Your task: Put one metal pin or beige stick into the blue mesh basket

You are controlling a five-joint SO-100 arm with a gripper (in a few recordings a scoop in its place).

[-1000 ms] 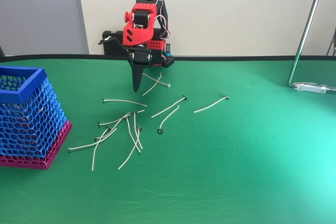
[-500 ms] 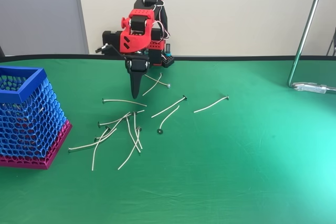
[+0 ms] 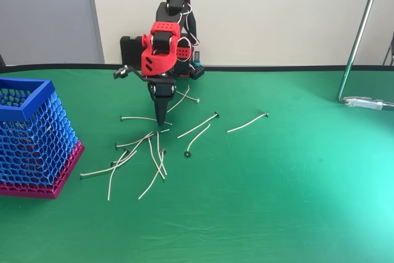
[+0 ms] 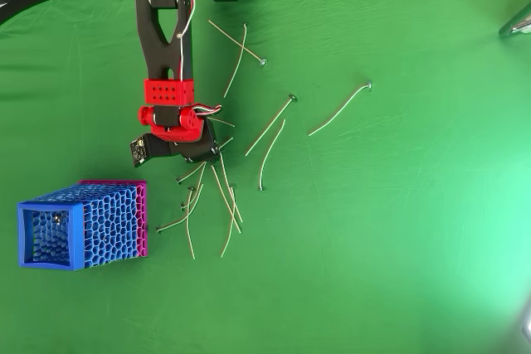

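Several thin beige pins with small dark heads lie scattered on the green cloth, most of them in a loose pile [image 3: 141, 152] [image 4: 211, 196]. My gripper [image 3: 162, 121] [image 4: 205, 153] points straight down at the far edge of that pile. Its dark fingers are partly open, with the tip at a pin [image 3: 138, 119] that lies crosswise. No pin is lifted. The blue mesh basket [image 3: 24, 112] [image 4: 83, 225], with its magenta base band, stands at the left, well apart from the gripper.
Single pins lie further right [image 3: 247, 122] [image 4: 340, 109] and behind the gripper near the arm's base [image 3: 184, 66]. A metal pole with a clamp [image 3: 366, 101] stands at the far right. Open green cloth lies to the right and front.
The gripper has come straight down toward the crosswise pin at the pile's edge. The pins and basket have not moved.
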